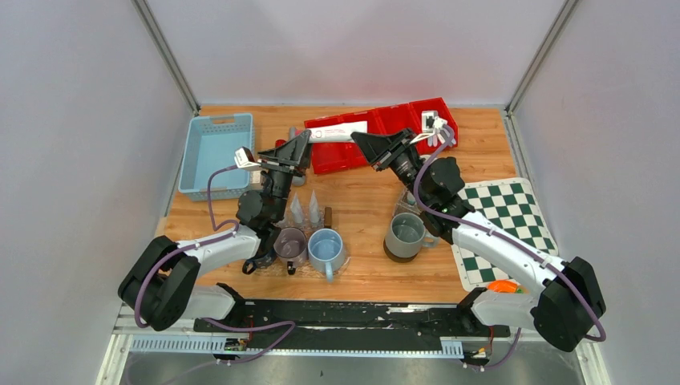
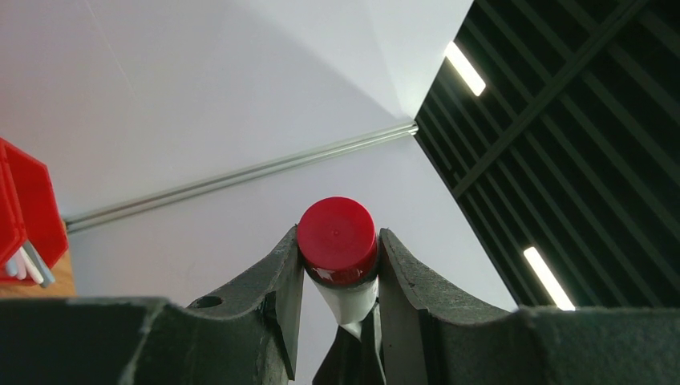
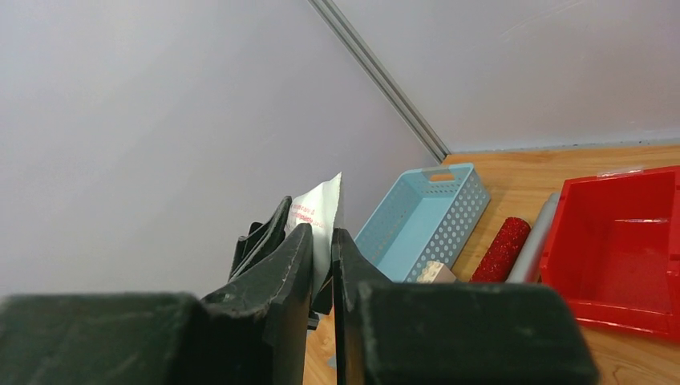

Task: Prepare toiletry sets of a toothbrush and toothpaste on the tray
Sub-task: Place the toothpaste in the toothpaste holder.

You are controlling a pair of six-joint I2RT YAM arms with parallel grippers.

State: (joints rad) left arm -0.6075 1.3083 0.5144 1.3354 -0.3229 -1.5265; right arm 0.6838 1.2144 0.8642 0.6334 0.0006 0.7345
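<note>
A white toothpaste [image 1: 341,130] tube with a red cap hangs level over the red bins, held at both ends. My left gripper [image 1: 307,138] is shut on its red cap [image 2: 337,239], the white body running down between the jaws. My right gripper [image 1: 359,138] is shut on the flat crimped end [image 3: 319,210], which carries red print. Two more pale toothpaste tubes [image 1: 305,210] stand behind the mugs. Thin white toothbrushes [image 1: 439,135] lie in the right red bin and show as toothbrushes [image 2: 30,265] at the left wrist view's edge. The light blue perforated tray [image 1: 215,152] sits at back left.
Red bins [image 1: 393,120] line the back edge. A purple-grey mug [image 1: 290,243], a blue mug [image 1: 325,249] and a grey mug [image 1: 405,233] stand mid-table. A chessboard mat [image 1: 501,228] lies at right. A red glitter cylinder [image 3: 501,249] and a grey cylinder [image 3: 533,241] lie beside the tray.
</note>
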